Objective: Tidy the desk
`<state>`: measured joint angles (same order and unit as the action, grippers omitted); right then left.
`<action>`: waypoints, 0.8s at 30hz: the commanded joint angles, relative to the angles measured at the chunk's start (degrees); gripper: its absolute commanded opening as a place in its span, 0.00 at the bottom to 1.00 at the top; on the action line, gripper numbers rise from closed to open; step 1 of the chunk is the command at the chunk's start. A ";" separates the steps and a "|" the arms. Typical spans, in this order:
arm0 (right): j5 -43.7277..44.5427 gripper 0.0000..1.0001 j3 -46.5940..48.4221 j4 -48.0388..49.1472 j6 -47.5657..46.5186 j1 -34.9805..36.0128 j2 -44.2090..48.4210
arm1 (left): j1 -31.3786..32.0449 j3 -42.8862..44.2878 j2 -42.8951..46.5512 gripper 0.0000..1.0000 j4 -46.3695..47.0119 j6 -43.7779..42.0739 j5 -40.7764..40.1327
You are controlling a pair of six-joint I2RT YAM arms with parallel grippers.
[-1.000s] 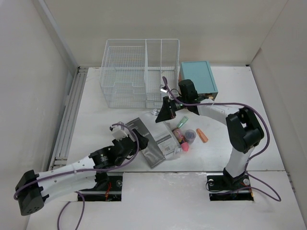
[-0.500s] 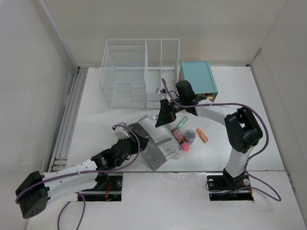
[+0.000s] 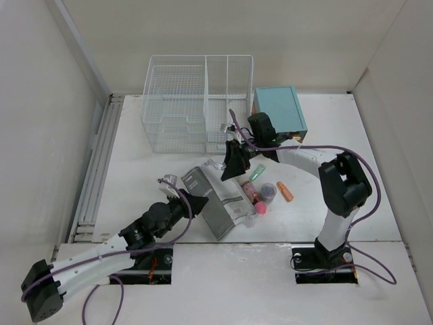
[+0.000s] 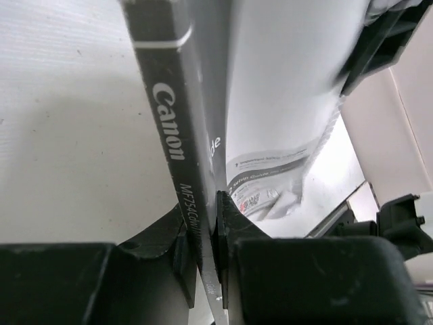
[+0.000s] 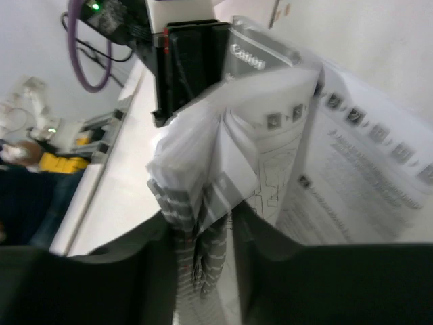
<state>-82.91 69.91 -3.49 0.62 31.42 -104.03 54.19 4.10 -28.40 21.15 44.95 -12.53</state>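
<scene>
Above the white desk (image 3: 149, 169) a grey Canon booklet (image 3: 218, 196) is held half open between my two arms. My left gripper (image 3: 192, 202) is shut on its near left edge. In the left wrist view the dark fingers (image 4: 201, 230) pinch the grey cover (image 4: 169, 135), with white pages fanning to the right above the desk (image 4: 67, 135). My right gripper (image 3: 230, 166) is at the booklet's far edge. In the right wrist view its jaws (image 5: 203, 237) stand apart, and the striped, blurred pages (image 5: 270, 135) hang loosely between them.
A white wire basket (image 3: 196, 101) stands at the back, with a teal box (image 3: 281, 108) to its right. Right of the booklet lie a green tube (image 3: 257, 171), a dark round item (image 3: 268, 191), a pink item (image 3: 259, 206) and an orange one (image 3: 285, 192).
My left gripper moved onto the booklet's near edge and closed on it. My right gripper's jaws widened around the pages. The booklet shifted slightly above the desk.
</scene>
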 commanded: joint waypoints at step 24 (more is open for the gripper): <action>4.69 1.00 10.69 -21.90 -18.80 -12.96 17.46 | 1.09 49.16 -13.08 0.00 -15.17 -27.54 4.90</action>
<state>-70.24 79.85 -22.20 -14.92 18.33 -87.88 55.02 48.69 -41.54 -1.23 20.99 -8.12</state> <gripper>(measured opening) 0.998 0.098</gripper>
